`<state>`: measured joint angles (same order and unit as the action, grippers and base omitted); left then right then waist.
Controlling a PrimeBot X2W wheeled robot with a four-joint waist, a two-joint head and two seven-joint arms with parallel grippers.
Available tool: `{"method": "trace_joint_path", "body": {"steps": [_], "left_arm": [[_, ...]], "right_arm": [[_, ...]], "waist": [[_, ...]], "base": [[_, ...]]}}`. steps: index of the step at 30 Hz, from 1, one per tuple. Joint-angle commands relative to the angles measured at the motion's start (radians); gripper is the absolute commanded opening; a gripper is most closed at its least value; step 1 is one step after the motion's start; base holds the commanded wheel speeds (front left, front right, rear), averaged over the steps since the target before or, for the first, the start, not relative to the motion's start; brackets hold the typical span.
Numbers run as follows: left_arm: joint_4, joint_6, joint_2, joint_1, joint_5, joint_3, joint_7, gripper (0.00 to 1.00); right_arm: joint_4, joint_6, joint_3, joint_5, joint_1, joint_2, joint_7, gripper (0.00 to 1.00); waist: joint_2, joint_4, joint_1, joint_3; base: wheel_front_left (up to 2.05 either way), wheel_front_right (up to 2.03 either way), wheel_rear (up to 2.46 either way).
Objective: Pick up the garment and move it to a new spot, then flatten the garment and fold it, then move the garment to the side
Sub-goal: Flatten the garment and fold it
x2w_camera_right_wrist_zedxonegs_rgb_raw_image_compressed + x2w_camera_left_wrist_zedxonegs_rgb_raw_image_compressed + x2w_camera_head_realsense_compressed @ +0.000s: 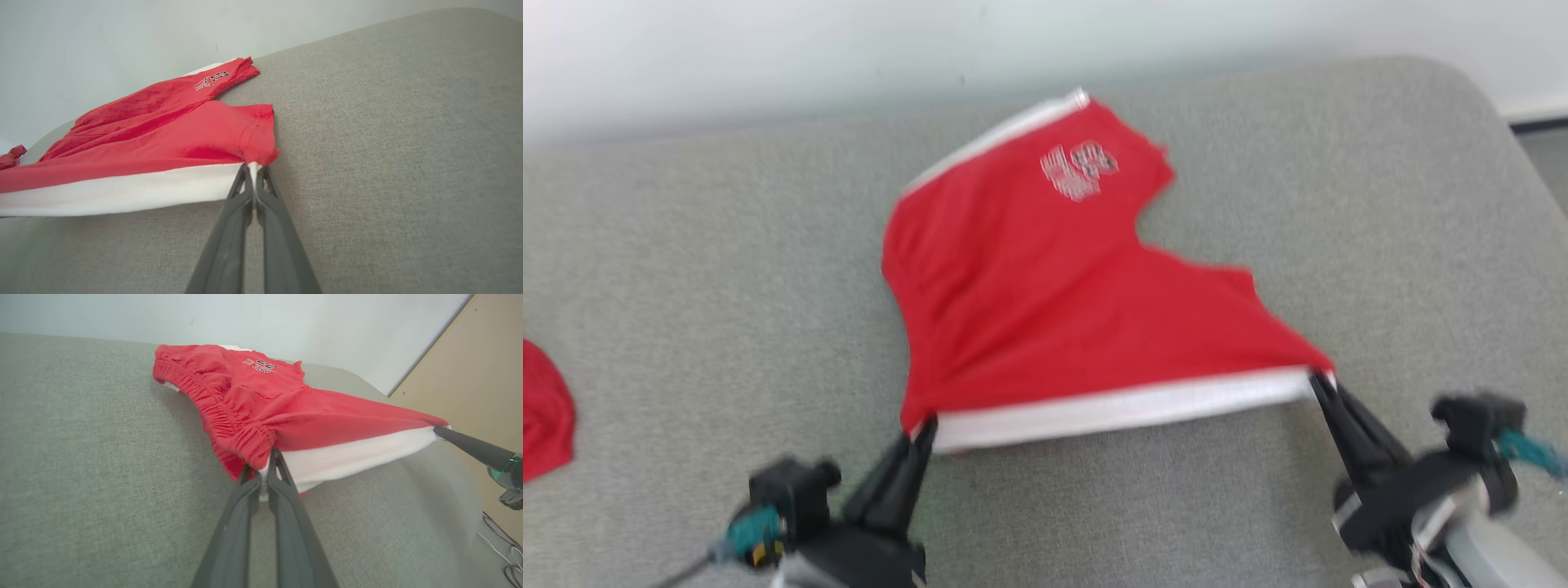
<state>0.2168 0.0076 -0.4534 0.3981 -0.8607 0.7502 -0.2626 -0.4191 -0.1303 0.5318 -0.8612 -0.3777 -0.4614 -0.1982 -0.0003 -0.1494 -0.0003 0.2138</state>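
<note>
Garment: red shorts of soft knit cloth, spread on the middle of the grey cushion, with the two leg parts pointing to the right.
Near edge: a broad white band, smooth, pulled into a straight line between the two grippers.
Waistband: gathered elastic with many small ribs, on the left side of the shorts.
Print: small pale letters or figures on the far leg; too blurred to read.
Left gripper: long dark fingers pressed almost together, pinching the near left corner where the red cloth meets the white band.
Right gripper: fingers fully closed on the near right corner of the white band.
Cushion: grey woven fabric, slightly rough, with a rounded far right corner.
Other cloth: a red piece at the left border, well apart from the shorts.
Wall: pale and plain, behind the cushion.
</note>
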Motion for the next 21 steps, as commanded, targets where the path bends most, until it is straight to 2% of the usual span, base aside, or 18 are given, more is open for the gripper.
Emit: {"method": "trace_joint_path", "body": {"steps": [1, 7, 10, 21], "left_arm": [[-0.013, -0.003, 0.009, -0.091, 0.015, -0.020, -0.003, 0.00], [-0.021, -0.002, 0.010, -0.185, 0.031, -0.046, -0.003, 0.00], [-0.028, -0.005, 0.009, -0.227, 0.039, -0.065, -0.003, 0.00], [-0.018, -0.018, -0.007, -0.308, 0.086, -0.070, -0.003, 0.00]], "right_arm": [[0.050, -0.001, -0.065, 0.014, 0.113, -0.015, 0.030, 0.00], [0.161, -0.001, -0.168, 0.038, 0.292, 0.013, 0.100, 0.00], [0.237, -0.001, -0.227, 0.066, 0.392, 0.048, 0.151, 0.00], [0.470, -0.001, -0.455, 0.177, 0.658, 0.236, 0.324, 0.00]], "waist": [[0.0003, 0.019, 0.0003, -0.073], [0.0003, 0.039, 0.0003, -0.119], [0.0003, 0.050, 0.0003, -0.133], [0.0003, 0.084, 0.0003, -0.149]], "base": [[0.00, 0.00, 0.00], [0.00, 0.00, 0.00], [0.00, 0.00, 0.00], [0.00, 0.00, 0.00]]}}
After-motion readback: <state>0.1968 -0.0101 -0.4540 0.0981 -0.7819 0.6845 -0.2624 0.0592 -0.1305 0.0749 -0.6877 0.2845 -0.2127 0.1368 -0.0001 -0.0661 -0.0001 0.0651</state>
